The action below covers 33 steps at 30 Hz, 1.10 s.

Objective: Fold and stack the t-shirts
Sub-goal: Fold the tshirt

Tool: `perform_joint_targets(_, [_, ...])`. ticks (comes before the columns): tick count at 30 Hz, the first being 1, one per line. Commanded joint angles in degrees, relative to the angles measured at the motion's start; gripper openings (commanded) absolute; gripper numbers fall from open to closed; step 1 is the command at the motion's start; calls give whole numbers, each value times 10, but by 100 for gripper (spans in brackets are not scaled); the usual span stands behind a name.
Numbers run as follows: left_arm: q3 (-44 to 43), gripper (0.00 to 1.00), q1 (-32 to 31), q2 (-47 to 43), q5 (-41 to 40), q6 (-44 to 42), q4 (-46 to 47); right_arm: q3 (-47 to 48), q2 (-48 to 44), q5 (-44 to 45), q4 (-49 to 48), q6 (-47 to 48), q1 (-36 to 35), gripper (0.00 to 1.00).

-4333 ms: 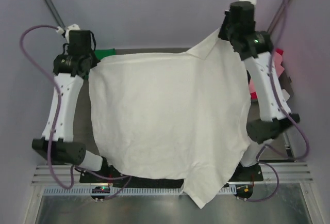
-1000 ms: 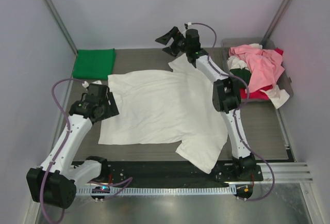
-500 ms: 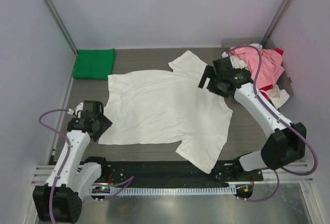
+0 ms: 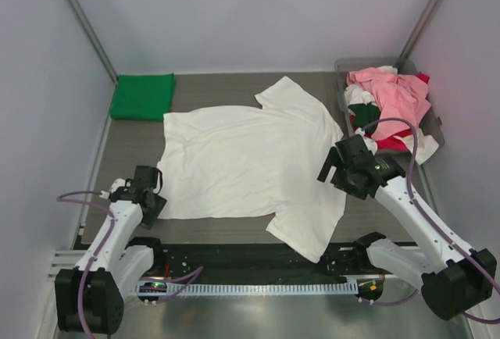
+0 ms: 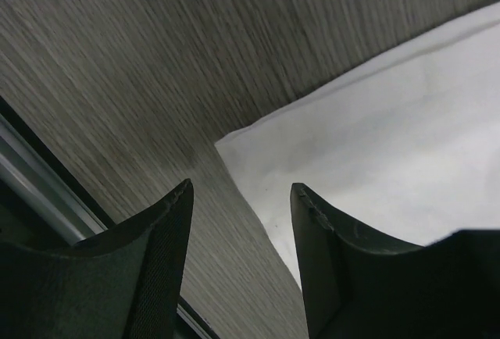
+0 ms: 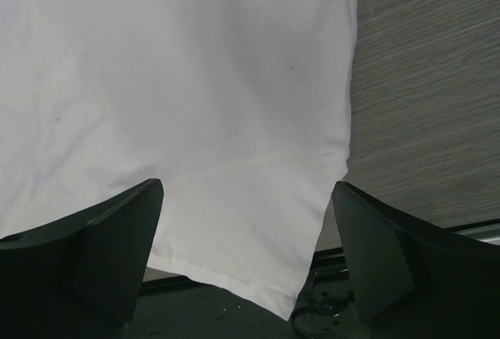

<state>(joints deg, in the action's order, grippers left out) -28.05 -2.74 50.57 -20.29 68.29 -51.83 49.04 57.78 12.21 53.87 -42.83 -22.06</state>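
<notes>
A large white t-shirt (image 4: 246, 155) lies spread flat on the wooden table, its near sleeve (image 4: 308, 233) reaching over the black front rail. My left gripper (image 4: 153, 197) hovers open at the shirt's near-left corner. In the left wrist view that corner (image 5: 234, 148) lies just ahead of the left gripper (image 5: 242, 192), with nothing between the fingers (image 5: 160, 253). My right gripper (image 4: 330, 169) stands wide open over the shirt's right edge. The right wrist view shows the right gripper (image 6: 246, 189) above the white cloth (image 6: 195, 81). A folded bright green t-shirt (image 4: 142, 95) rests at the back left.
A grey tray (image 4: 341, 93) at the back right holds a heap of pink, red, white and dark green t-shirts (image 4: 391, 101). Grey walls close in the left, back and right sides. The black rail (image 4: 226, 257) runs along the table's near edge.
The white shirt, held up by both arms earlier, now lies flat. My right arm has drawn back from the far sleeve to the right edge. My left arm slid nearer, its jaws narrowing.
</notes>
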Motion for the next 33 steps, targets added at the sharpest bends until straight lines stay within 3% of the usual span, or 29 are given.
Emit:
perform_joint_targets(1, [24,54,2,9,-37,27,37,-17,-22,-12,20,-18,-8,96])
perform_joint_targets(10, [39,40,2,30,-52,17,100,-58,-52,-42,19,-19,-20,96])
perform_joint_targets(17, [34,40,2,68,-51,18,131,-76,-71,-46,31,-31,-34,96])
perform_joint_targets(20, [34,26,2,78,-44,16,145,-76,-79,-46,41,-38,-40,96])
perform_joint_targets(21, [34,8,2,80,-41,10,157,-76,-80,-48,46,-42,-42,96])
perform_joint_targets(22, [32,0,2,81,-36,4,161,-77,-80,-51,48,-43,-46,96])
perform_joint_targets(29, [-26,0,2,20,-42,-29,97,-119,-55,-72,45,-93,-125,93])
perform_joint_targets(33, [-56,0,3,-13,-52,-54,58,-148,-22,-85,-22,-112,-166,93])
